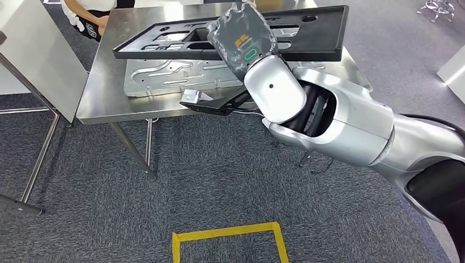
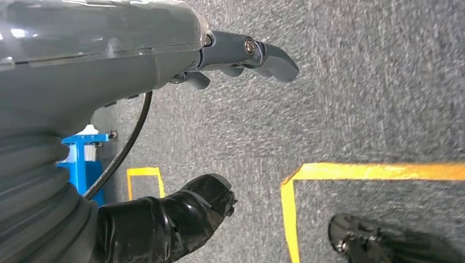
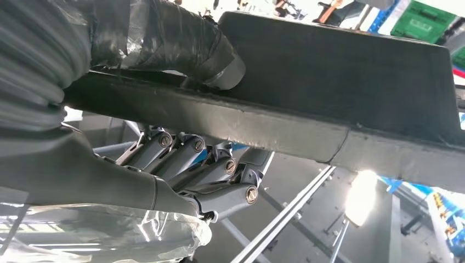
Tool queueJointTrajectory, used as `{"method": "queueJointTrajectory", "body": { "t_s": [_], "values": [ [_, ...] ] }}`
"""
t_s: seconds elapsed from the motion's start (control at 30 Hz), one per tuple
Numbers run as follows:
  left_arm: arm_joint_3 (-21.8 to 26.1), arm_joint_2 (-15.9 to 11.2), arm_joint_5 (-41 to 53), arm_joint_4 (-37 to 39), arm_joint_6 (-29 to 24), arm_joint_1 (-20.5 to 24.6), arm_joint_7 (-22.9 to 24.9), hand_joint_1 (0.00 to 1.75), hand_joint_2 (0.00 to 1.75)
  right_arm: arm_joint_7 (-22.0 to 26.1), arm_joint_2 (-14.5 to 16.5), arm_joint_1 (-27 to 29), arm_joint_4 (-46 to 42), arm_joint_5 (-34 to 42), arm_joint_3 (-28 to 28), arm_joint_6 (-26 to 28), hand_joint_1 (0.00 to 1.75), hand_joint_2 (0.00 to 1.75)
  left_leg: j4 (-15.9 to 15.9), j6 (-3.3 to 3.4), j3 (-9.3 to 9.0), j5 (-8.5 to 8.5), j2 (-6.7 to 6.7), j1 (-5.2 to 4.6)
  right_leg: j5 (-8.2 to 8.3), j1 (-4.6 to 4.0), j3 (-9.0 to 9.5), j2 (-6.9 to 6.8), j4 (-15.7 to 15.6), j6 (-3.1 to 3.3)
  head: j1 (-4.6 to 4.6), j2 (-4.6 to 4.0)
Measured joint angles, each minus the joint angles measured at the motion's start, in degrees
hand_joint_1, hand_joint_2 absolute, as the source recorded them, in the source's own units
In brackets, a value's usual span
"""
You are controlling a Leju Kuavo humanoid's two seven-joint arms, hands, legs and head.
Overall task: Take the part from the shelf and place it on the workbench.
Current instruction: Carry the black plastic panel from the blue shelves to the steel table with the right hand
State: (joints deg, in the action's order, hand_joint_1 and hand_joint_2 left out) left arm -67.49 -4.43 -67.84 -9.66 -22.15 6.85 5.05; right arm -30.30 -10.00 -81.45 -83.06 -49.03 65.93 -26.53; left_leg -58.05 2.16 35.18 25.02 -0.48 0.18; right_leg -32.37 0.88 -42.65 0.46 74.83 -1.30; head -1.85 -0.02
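The part is a long black frame with cut-outs (image 1: 307,33). It stretches level across the steel workbench (image 1: 101,82), over a stamped metal plate (image 1: 164,74). My right hand (image 1: 244,41), under a plastic wrap, grips its near edge. In the right wrist view the taped thumb (image 3: 181,41) presses one face of the black part (image 3: 329,76) and the fingers (image 3: 214,172) curl under the other. Whether the part touches the plate or the bench I cannot tell. My left hand (image 2: 219,126) hangs over the carpet, fingers (image 2: 257,55) and thumb (image 2: 181,219) apart, holding nothing.
A person (image 1: 88,16) sits at the far left corner of the bench. A white panel on a metal stand (image 1: 33,60) is at the left. Yellow tape (image 1: 227,238) marks a square on the grey carpet near me. The bench's front edge faces me.
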Motion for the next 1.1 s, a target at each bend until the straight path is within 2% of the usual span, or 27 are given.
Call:
{"method": "queueJointTrajectory", "body": {
  "t_s": [0.03,0.07,0.1,0.13,0.17,0.2,0.27,0.33,0.4,0.47,0.5,0.53,0.57,0.63,0.67,0.7,0.77,0.83,0.87,0.9,0.97,1.0,1.03,1.07,1.1],
  "values": [
    [0.0,0.0,0.0,0.0,0.0,0.0,0.0,0.00,1.75,0.0,0.0,0.0,0.2,0.0,0.0,-0.2,1.75,1.75,-0.1,0.04,-0.24,0.27,-0.11,-0.07,0.89,-0.02,-0.71,0.00,0.3,0.13,0.01,0.00],
    [0.0,0.0,0.0,0.0,0.0,-0.1,-0.1,0.00,1.75,0.1,0.1,0.0,0.3,0.0,0.1,-0.3,1.75,1.75,-0.2,0.01,-0.53,0.58,-0.23,-0.12,2.79,-0.09,-0.28,0.00,-1.6,0.33,0.01,0.00],
    [0.0,0.0,-0.1,0.0,0.1,-0.1,-0.1,0.00,1.75,0.1,0.2,0.0,0.4,0.0,0.1,-0.4,1.75,1.75,-0.4,-0.08,-0.84,0.94,-0.33,-0.15,5.30,-0.22,1.05,-0.01,-5.2,0.64,0.01,0.00],
    [0.0,0.0,-0.1,0.0,0.1,-0.2,0.0,0.00,1.75,0.1,0.2,-0.1,0.5,0.0,0.1,-0.6,1.75,1.75,-0.6,-0.24,-1.06,1.32,-0.40,-0.22,7.14,-0.48,2.70,-0.04,-8.8,0.99,-0.01,0.00],
    [0.0,0.0,-0.2,0.0,0.2,-0.2,0.0,0.00,1.75,0.1,0.3,-0.3,0.5,0.0,0.0,-0.7,1.75,1.75,-0.8,-0.45,-1.15,1.64,-0.43,-0.31,8.30,-0.67,4.14,-0.07,-12.0,1.29,-0.02,0.01],
    [0.0,0.0,-0.4,0.0,0.2,-0.2,0.1,0.00,1.75,0.1,0.5,-0.4,0.5,0.0,0.0,-0.9,1.75,1.75,-0.9,-0.68,-1.15,1.83,-0.44,-0.35,8.69,-0.85,5.05,-0.08,-14.0,1.51,-0.06,0.01],
    [0.0,0.0,-0.6,0.0,0.3,-0.1,0.2,0.00,1.75,0.1,0.7,-0.6,0.6,0.1,0.0,-1.2,1.75,1.75,-0.8,-1.18,-1.11,1.98,-0.43,-0.36,8.32,-0.96,5.56,-0.01,-15.1,1.74,-0.07,0.01],
    [0.0,0.0,-0.8,0.0,0.4,-0.2,0.3,0.00,1.75,0.1,0.8,-0.7,0.6,0.2,0.0,-1.5,1.75,1.75,-1.2,-1.74,-1.05,2.60,-0.34,-0.30,8.33,-0.72,6.12,-0.05,-15.7,2.05,-0.08,0.00],
    [0.0,0.0,-1.0,0.0,0.5,-0.2,0.3,0.00,1.75,0.2,0.9,-0.9,0.7,0.3,-0.2,-1.6,1.75,1.75,-5.2,-2.38,0.75,4.74,-0.16,-0.13,8.31,-0.41,6.84,-0.20,-16.3,2.41,-0.20,0.00],
    [0.0,0.0,-1.0,0.0,0.6,-0.2,0.2,0.00,1.75,0.3,1.0,-1.1,0.8,0.4,-0.2,-1.7,1.75,1.75,-12.5,-2.93,4.62,7.34,-0.04,0.20,8.06,-0.38,7.22,-0.23,-16.4,2.62,-0.30,0.00],
    [0.0,0.0,-1.0,0.0,0.6,-0.3,0.1,0.00,1.75,0.3,1.0,-1.1,0.9,0.5,-0.1,-1.7,1.75,1.75,-15.1,-3.17,6.34,7.71,0.01,0.38,7.88,-0.34,7.40,-0.20,-16.4,2.63,-0.29,0.00],
    [0.0,-0.1,-1.1,0.0,0.6,-0.3,0.1,0.00,1.75,0.4,1.0,-1.1,0.9,0.6,-0.1,-1.8,1.75,1.75,-15.9,-3.38,7.27,7.06,0.05,0.55,7.65,-0.27,7.63,-0.16,-16.3,2.57,-0.30,0.00],
    [0.0,-0.1,-1.1,0.0,0.6,-0.4,0.0,0.00,1.75,0.4,1.1,-1.0,0.9,0.6,0.0,-1.8,1.75,1.75,-14.5,-3.56,7.13,5.32,0.10,0.73,7.38,-0.17,7.91,-0.09,-16.3,2.45,-0.30,0.00],
    [0.0,-0.1,-1.1,0.0,0.6,-0.5,0.0,0.00,1.75,0.4,1.1,-1.2,1.0,0.7,0.0,-1.8,1.75,1.75,-7.4,-3.87,4.42,0.81,0.14,1.02,6.71,0.03,8.45,0.01,-16.0,1.98,-0.29,0.00],
    [0.0,-0.1,-1.1,0.0,0.6,-0.5,-0.1,0.00,1.75,0.4,1.1,-1.3,1.0,0.7,0.0,-1.8,1.75,1.75,-3.9,-3.86,2.94,-0.50,0.11,0.97,6.42,0.03,8.55,0.08,-15.8,1.67,-0.33,0.00],
    [0.0,-0.1,-1.1,0.0,0.7,-0.5,-0.1,0.00,1.75,0.4,1.1,-1.4,1.0,0.8,0.0,-1.8,1.75,1.75,-1.7,-3.66,1.97,-1.02,0.08,0.87,6.24,-0.01,8.56,0.13,-15.8,1.33,-0.37,0.00],
    [0.0,-0.2,-1.2,0.0,0.7,-0.4,-0.2,0.00,1.75,0.6,1.1,-1.5,1.1,0.9,0.0,-1.8,1.75,1.75,-0.6,-2.92,1.45,-0.61,0.04,0.57,6.15,-0.14,8.51,0.21,-15.9,0.76,-0.42,0.00],
    [0.0,-0.2,-1.2,0.0,0.7,-0.3,-0.2,0.00,1.75,0.7,1.1,-1.5,1.1,1.0,-0.1,-1.7,1.75,1.75,-0.3,-2.05,1.02,-0.54,0.11,0.67,5.55,-0.05,8.35,0.09,-15.3,0.25,-0.34,0.00],
    [0.0,-0.2,-1.2,0.0,0.7,-0.4,-0.2,0.00,1.75,0.7,1.1,-1.5,1.1,1.0,-0.1,-1.7,1.75,1.75,0.0,-1.62,0.69,-0.49,0.16,0.71,4.68,-0.03,7.72,0.00,-13.8,0.07,-0.31,0.00],
    [0.0,-0.2,-1.2,0.0,0.7,-0.4,-0.2,0.00,1.75,0.7,1.1,-1.5,1.1,1.0,-0.2,-1.7,1.75,1.75,0.1,-1.20,0.36,-0.37,0.21,0.70,3.34,0.01,6.35,-0.10,-10.9,-0.02,-0.26,0.00],
    [0.0,-0.2,-1.2,0.0,0.7,-0.4,-0.2,0.00,1.75,0.7,1.1,-1.3,1.2,1.1,-0.2,-1.7,1.75,1.75,0.1,-0.59,-0.05,0.01,0.26,0.46,0.63,-0.03,2.18,-0.18,-3.3,-0.04,-0.22,0.00],
    [0.0,-0.2,-1.2,0.0,0.7,-0.4,-0.2,0.00,1.75,0.7,1.0,-1.1,1.2,1.1,-0.1,-1.7,1.75,1.75,0.1,-0.40,-0.26,0.22,0.25,0.35,0.20,-0.04,0.36,-0.19,-0.5,-0.01,-0.22,0.00],
    [0.0,-0.2,-1.2,0.0,0.6,-0.4,-0.2,0.00,1.75,0.7,1.0,-1.0,1.2,1.2,-0.1,-1.7,1.75,1.75,0.0,-0.31,-0.50,0.46,0.18,0.27,0.91,-0.05,-0.52,-0.19,0.2,0.09,-0.21,0.00],
    [0.0,-0.2,-1.2,0.0,0.6,-0.4,-0.2,0.00,1.75,0.6,1.0,-0.9,1.2,1.3,-0.1,-1.7,1.75,1.75,-0.1,-0.30,-0.78,0.72,0.09,0.21,2.68,-0.11,-0.25,-0.19,-1.4,0.28,-0.19,0.00],
    [0.0,-0.2,-1.2,0.0,0.6,-0.5,-0.2,0.00,1.75,0.5,0.9,-0.8,1.2,1.4,-0.1,-1.7,1.75,1.75,-0.1,-0.37,-1.08,1.03,-0.01,0.18,5.13,-0.23,0.95,-0.20,-4.8,0.60,-0.17,0.00]
  ]
}}
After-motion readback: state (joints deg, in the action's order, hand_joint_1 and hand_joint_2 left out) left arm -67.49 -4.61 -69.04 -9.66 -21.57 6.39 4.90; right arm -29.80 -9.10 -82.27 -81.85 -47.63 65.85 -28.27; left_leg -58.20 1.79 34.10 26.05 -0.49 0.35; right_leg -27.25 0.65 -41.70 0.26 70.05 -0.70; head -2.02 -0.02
